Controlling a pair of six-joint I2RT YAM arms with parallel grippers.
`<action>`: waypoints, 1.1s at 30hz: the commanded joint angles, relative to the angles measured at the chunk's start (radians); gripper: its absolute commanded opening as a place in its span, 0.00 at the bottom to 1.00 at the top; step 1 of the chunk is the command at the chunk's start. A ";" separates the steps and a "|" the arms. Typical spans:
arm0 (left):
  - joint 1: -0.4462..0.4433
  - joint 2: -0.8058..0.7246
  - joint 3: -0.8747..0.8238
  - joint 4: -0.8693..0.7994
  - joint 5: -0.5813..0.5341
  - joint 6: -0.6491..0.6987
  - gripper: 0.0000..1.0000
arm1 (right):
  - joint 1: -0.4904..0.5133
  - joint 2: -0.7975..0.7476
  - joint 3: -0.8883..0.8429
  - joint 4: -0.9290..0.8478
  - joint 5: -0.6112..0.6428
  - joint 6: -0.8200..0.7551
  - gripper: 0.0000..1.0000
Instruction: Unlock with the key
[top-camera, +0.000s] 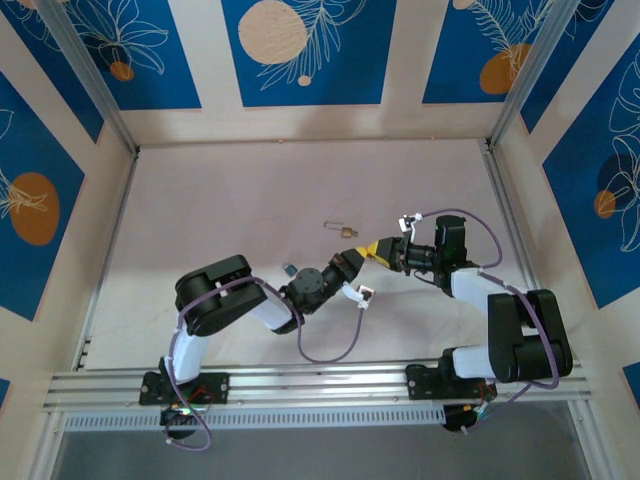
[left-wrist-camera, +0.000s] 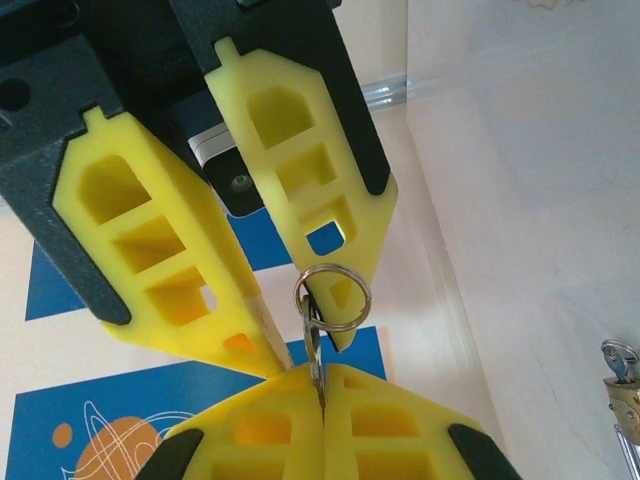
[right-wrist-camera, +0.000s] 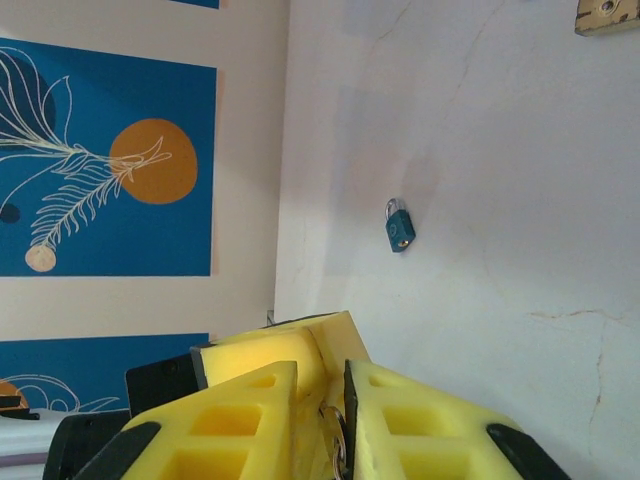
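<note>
Blue padlock (top-camera: 288, 269): lies on the counter (top-camera: 250, 200), left of the meeting hands.
Brass padlock (top-camera: 347, 232): just beyond them, on the far side.
Left hand (left-wrist-camera: 320, 378): clamped tight on the key (left-wrist-camera: 314, 352), held above mid-counter.
Right hand (right-wrist-camera: 322, 385): nearly closed about the key ring (left-wrist-camera: 332, 296); grip unclear.
Handover: right should likely pinch firmly before left lets go.

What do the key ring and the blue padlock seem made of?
Key ring: bright metal, likely steel, judging by its thin, shiny silver loop. Blue padlock: seemingly a metal body under teal paint, with a silvery shackle; too small to be sure.
</note>
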 joint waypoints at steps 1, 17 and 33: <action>-0.002 -0.019 0.008 -0.004 -0.001 0.012 0.00 | 0.000 -0.030 -0.017 -0.008 -0.042 -0.012 0.19; 0.010 -0.015 0.012 -0.003 -0.003 0.015 0.00 | -0.013 -0.039 -0.038 -0.024 -0.040 -0.015 0.23; 0.008 -0.015 0.016 -0.003 -0.001 0.012 0.00 | -0.021 -0.016 -0.052 0.004 -0.050 -0.003 0.23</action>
